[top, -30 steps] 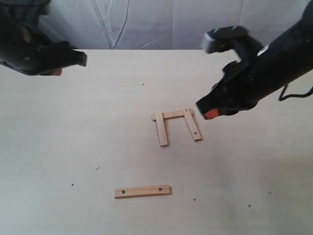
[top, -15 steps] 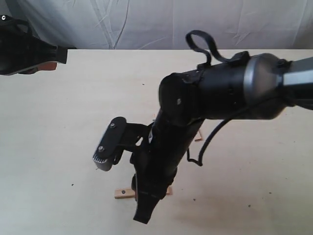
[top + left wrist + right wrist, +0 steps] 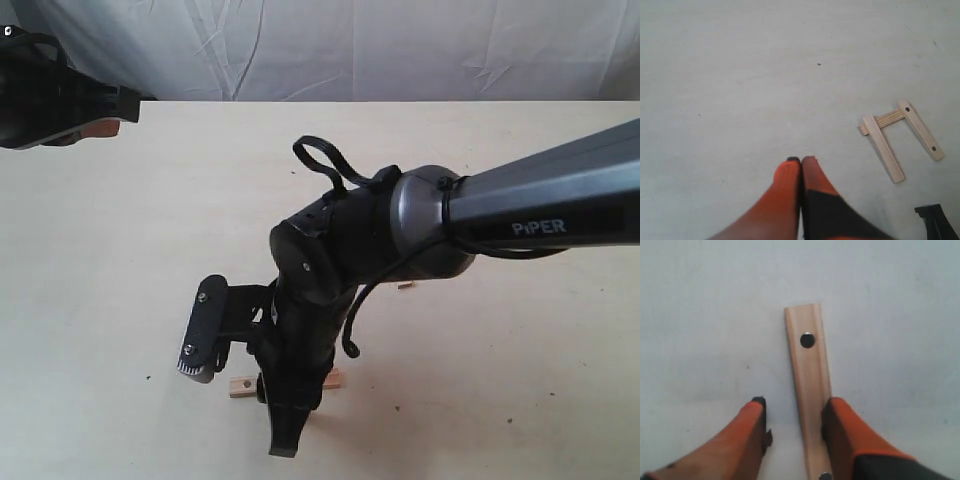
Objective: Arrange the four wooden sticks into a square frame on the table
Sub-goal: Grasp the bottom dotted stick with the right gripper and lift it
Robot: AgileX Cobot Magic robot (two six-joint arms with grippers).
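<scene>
A holed wooden stick (image 3: 809,360) lies flat on the table (image 3: 120,260), its two ends (image 3: 240,387) peeking out from under my right arm. My right gripper (image 3: 795,407) is open and straddles this stick; one finger (image 3: 840,425) is against its edge, the other stands apart. Three more sticks form a U: a plain one (image 3: 883,149), a holed one (image 3: 921,131) and a cross piece (image 3: 885,120) under their ends. In the exterior view only one tip (image 3: 405,286) of that group shows. My left gripper (image 3: 801,160) is shut and empty, hovering at the far left (image 3: 95,130).
The right arm (image 3: 380,240) reaches across the middle of the table and hides most of the stick group. Its wrist camera (image 3: 203,330) juts out to the left. A white cloth backdrop (image 3: 350,50) hangs behind the table's far edge.
My right arm has swung from beside the three-stick group down to the lone holed stick and lowered over it, now covering the group. The left gripper drew back slightly to the left.
</scene>
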